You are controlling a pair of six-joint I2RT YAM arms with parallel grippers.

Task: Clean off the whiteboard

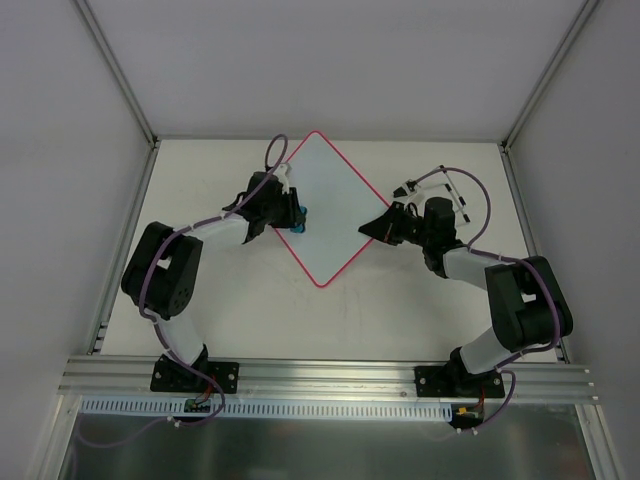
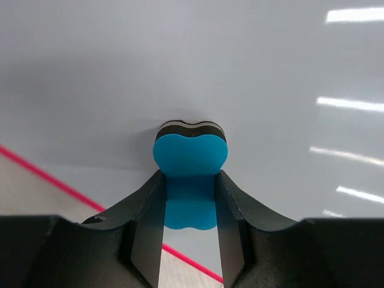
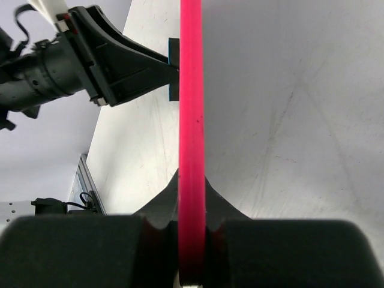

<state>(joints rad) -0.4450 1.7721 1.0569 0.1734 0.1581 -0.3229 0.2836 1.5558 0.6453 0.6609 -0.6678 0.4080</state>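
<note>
Whiteboard (image 1: 330, 205) lies diamond-wise mid-bench (image 1: 400, 300), right pincer (image 3: 192, 195) clamped on its right pink rim, left pincer (image 2: 191, 186) at its left edge gripping a blue eraser (image 2: 191, 153) against the white face, open bench beyond its near corner.

White whiteboard (image 1: 330, 200) with pink-red rim, blue eraser (image 2: 190, 156) with black backing, off-white table (image 1: 400, 310)

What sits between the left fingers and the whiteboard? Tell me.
A blue-and-black eraser block, clamped by the left fingers against the white pink-rimmed whiteboard; left wrist view.
</note>
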